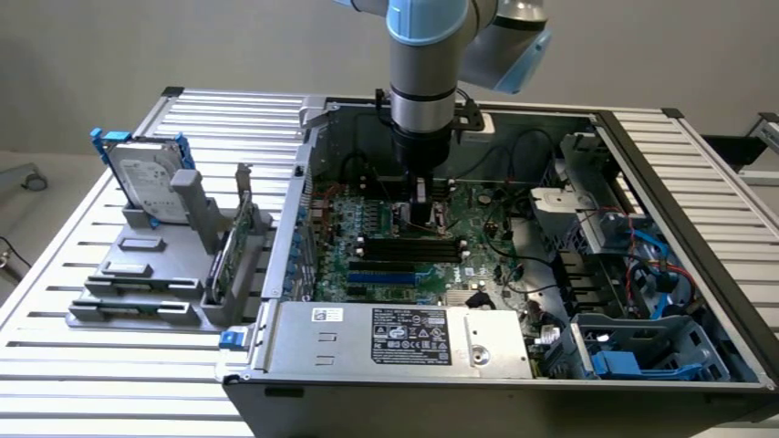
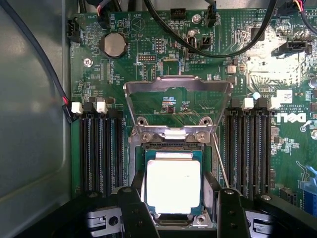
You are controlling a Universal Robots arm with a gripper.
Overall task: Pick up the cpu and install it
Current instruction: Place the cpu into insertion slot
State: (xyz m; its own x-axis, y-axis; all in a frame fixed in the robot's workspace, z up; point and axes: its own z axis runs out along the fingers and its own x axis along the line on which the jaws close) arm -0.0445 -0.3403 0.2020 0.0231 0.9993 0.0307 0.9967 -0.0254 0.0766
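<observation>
Bright, even light; glare blows the cpu top white; motherboard detail sharp.

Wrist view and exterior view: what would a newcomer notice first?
The bright silver cpu stands out at the socket, whose metal frame is swung open, with black memory slots on both sides. In the exterior view the arm hangs into the open computer case, its gripper low over the motherboard. A hard drive with blue brackets stands upright at the exterior view's left.
</observation>
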